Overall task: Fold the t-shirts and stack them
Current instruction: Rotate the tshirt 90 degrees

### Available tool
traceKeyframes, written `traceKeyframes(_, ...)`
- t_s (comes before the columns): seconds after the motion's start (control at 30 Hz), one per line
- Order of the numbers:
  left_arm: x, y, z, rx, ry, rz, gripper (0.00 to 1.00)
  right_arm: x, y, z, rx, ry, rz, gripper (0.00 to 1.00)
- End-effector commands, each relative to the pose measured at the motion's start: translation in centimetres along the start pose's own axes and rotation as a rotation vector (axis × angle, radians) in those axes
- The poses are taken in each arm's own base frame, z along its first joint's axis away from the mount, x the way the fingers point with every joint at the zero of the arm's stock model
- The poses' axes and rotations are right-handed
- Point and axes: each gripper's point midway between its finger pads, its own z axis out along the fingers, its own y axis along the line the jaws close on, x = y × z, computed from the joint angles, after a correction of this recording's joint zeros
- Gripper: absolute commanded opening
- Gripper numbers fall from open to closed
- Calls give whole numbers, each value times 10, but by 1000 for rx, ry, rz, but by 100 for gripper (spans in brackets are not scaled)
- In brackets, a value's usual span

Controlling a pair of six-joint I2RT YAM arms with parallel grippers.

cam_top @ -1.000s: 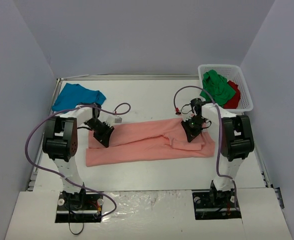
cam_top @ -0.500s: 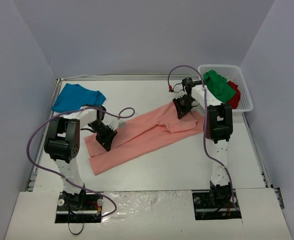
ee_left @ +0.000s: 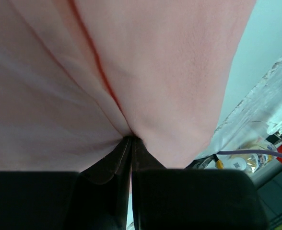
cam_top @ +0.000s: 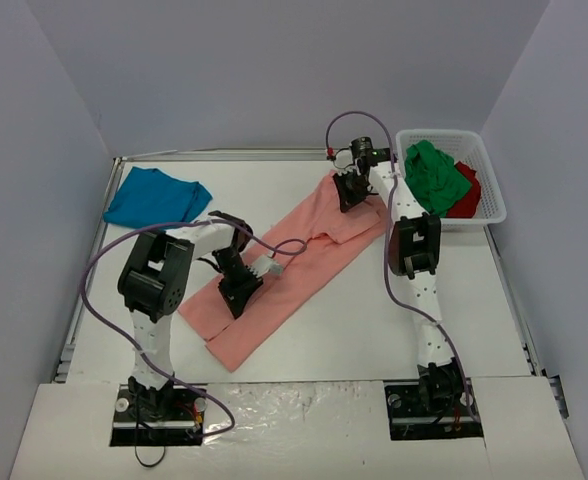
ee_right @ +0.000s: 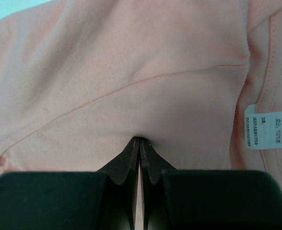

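You're in a robot lab's test cell: plain grey partition walls [cam_top: 274, 70] stand beyond and to either side of your jaws, boxing in a white table [cam_top: 374, 320], and behind them the arm bases [cam_top: 159, 408] sit bolted to a film-covered board [cam_top: 304, 420], trailing purple cables [cam_top: 84, 295].

**Left wrist: cloth pinched**

Left gripper [ee_left: 131, 140] jaws pressed together on a fold of the pink t-shirt [ee_left: 107, 62]. Cloth fills most of the frame, creases running into the fingertips. Right edge: pale table [ee_left: 270, 33], crinkled clear plastic [ee_left: 275, 91], purple cable [ee_left: 256, 153] at lower right.
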Motion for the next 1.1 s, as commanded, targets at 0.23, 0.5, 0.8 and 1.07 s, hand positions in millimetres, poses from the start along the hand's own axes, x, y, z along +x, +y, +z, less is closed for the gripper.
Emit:
traceKeyframes(0.23, -43, -29, 42, 17, -1, 108, 2, -13, 3, 23, 84, -22, -24, 5)
traceKeyframes(0.5, -92, -74, 77, 72, 8, 218, 3, -40, 31, 37, 73, -100, -44, 1)
traceKeyframes(0.8, -144, -104, 85, 86, -65, 257, 2, -70, 68, 40, -1, -200, -48, 0)
traceKeyframes(1.07, -172, -96, 100, 58, -99, 260, 3, -77, 109, 47, -82, -220, -113, 3)
